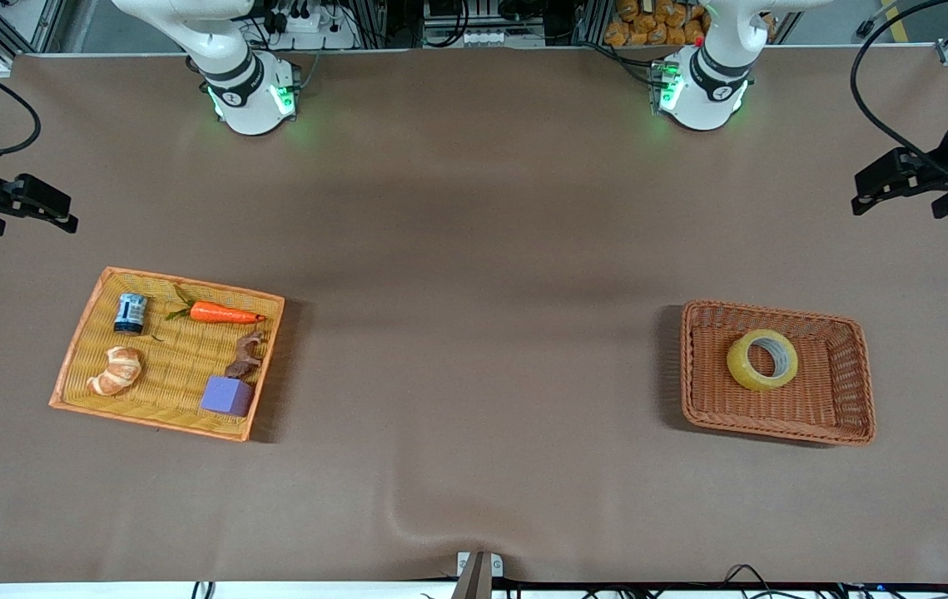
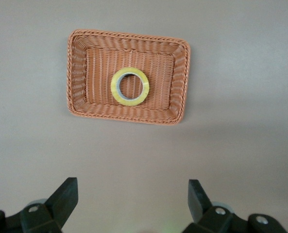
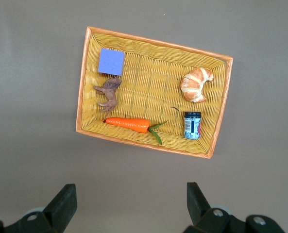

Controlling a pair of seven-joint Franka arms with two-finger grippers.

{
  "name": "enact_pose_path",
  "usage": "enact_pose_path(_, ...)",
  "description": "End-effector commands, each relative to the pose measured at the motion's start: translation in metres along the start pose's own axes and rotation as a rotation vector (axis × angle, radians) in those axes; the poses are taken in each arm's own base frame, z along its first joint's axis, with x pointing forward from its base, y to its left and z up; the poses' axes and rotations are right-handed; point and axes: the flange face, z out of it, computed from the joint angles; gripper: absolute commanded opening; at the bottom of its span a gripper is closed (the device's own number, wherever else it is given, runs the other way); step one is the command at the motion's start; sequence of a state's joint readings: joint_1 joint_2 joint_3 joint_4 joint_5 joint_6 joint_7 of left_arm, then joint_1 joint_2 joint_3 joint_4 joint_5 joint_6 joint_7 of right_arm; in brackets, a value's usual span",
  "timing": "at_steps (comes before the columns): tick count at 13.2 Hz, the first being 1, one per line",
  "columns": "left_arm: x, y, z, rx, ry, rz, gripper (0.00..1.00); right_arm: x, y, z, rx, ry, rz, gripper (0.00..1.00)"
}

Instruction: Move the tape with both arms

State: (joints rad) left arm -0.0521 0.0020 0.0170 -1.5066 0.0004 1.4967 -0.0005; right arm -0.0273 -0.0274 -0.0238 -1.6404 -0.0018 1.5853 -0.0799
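Note:
The tape (image 1: 742, 366), a translucent yellowish ring, lies flat in a brown wicker basket (image 1: 848, 391) toward the left arm's end of the table. The left wrist view shows the tape (image 2: 115, 87) in the basket (image 2: 78, 77) well apart from my left gripper (image 2: 132, 187). My left gripper (image 1: 859, 193) is open and empty, up over the bare table at that end. My right gripper (image 1: 66, 215) is open and empty, up over the table at the right arm's end; in the right wrist view (image 3: 130, 189) it holds nothing.
A yellow wicker tray (image 1: 82, 349) toward the right arm's end holds a croissant (image 1: 116, 370), a carrot (image 1: 224, 314), a purple cube (image 1: 227, 395), a small dark can (image 1: 131, 313) and a brown toy animal (image 1: 245, 356). Brown cloth covers the table.

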Motion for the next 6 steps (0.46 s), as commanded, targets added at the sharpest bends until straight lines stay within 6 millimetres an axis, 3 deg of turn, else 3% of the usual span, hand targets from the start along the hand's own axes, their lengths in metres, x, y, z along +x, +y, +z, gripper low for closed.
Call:
enact_pose_path(1,-0.0074,-0.0044,-0.0015,-0.023,0.0,0.01,1.0,-0.0069,-0.0021,-0.003,0.014,0.003,0.001,1.0)
enact_pose_path(6,-0.0071,-0.0035,0.0002,-0.009,-0.005,0.008,1.0,-0.0066,-0.0038,-0.0038,0.014,0.006,0.0,1.0)
